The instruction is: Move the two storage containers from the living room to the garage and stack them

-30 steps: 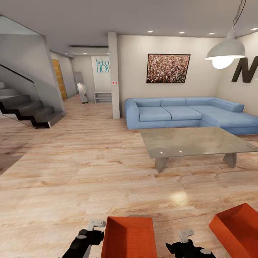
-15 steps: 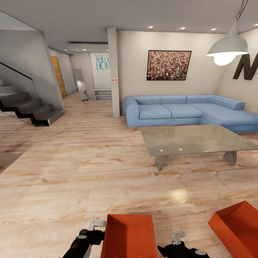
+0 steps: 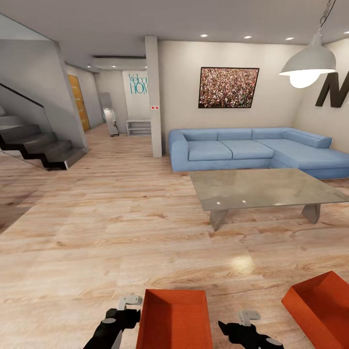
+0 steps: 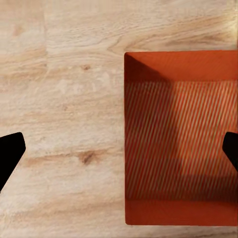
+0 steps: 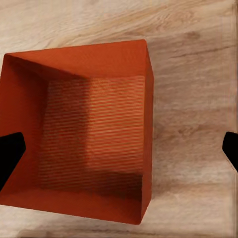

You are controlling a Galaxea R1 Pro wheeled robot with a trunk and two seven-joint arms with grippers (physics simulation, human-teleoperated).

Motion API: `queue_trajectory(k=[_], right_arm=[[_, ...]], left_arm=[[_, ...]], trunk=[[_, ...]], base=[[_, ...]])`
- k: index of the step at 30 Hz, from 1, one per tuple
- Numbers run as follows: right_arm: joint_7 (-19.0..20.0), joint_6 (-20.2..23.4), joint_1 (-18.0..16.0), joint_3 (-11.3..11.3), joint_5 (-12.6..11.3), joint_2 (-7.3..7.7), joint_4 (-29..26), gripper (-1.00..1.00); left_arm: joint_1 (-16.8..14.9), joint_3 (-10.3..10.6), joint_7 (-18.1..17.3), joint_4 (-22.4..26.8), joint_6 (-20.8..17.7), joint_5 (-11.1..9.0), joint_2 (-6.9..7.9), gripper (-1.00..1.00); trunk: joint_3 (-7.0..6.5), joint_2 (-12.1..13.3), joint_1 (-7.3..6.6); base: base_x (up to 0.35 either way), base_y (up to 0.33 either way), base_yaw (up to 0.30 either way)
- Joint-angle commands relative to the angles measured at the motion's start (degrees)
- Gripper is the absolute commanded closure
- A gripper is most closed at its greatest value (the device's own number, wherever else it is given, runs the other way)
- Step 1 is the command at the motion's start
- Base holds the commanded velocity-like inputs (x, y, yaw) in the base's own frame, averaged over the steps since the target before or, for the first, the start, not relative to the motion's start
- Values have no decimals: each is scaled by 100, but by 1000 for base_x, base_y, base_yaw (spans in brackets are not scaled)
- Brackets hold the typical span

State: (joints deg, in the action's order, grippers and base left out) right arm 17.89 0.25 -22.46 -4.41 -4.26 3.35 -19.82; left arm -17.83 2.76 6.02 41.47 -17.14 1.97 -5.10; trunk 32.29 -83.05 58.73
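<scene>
A: Living room, wood plank floor (image 3: 97, 232). Near container (image 3: 174, 320) sits on it between both arms; second container (image 3: 322, 308) lies off to the right.

B: Grippers?

A: Left gripper (image 3: 127, 305) and right gripper (image 3: 245, 320) flank the near container, each spread wide astride a side wall, gripping nothing. Probably lining up a two-handed lift.

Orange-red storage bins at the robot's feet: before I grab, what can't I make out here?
- Near orange-red rectangular bin: its near end is cut off by the head view's bottom edge.
- Second orange-red bin: its far side runs off the head view's right edge.
- Left gripper and right gripper: both wrist views crop the fingers to dark tips, wide apart.
- Teal wall lettering: partly hidden by the white pillar.
</scene>
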Motion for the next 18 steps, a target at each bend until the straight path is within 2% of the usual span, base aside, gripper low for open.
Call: queue_trajectory(k=[1,8,18], right_arm=[[24,2,-4,-24,-52,-1,5,-100],[-3,0,-4,3,-52,-1,5,-100],[-4,0,-4,10,-44,-1,5,-100]], left_arm=[[-2,8,26,2,23,-3,-4,-100],[-2,-9,22,-15,125,-361,6,-100],[0,-10,13,-16,132,-424,-1,-100]], trunk=[[6,-3,0],[6,-3,0],[6,-3,0]], base=[[0,0,0],[0,45,0],[0,37,0]])
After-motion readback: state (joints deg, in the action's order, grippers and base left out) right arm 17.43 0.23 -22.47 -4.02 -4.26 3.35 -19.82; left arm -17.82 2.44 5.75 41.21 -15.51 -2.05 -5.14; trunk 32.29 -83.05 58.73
